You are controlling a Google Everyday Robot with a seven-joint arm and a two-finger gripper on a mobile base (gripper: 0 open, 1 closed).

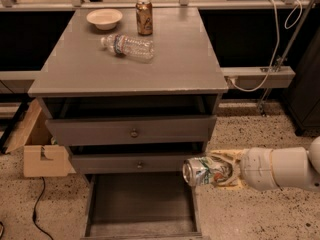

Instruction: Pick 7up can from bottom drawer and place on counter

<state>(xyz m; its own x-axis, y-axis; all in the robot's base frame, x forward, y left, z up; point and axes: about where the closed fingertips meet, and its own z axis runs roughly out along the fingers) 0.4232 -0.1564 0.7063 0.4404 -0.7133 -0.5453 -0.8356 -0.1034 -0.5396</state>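
The 7up can (pixel 204 171), silver and green with a silvery end toward me, lies on its side in my gripper (pixel 216 170). The gripper is shut on the can and holds it in the air, just right of the bottom drawer (pixel 141 201) and level with the middle drawer front. The bottom drawer is pulled open and its dark floor is bare. The counter (pixel 175 64) is the grey cabinet top above, well up and left of the can. My white arm reaches in from the right edge.
On the counter stand a pale bowl (pixel 104 18), a brown-gold can (pixel 144 16) and a clear plastic bottle (pixel 128 46) lying on its side. A cardboard box (pixel 40 151) sits on the floor at the cabinet's left. A white cord (pixel 257 75) hangs at right.
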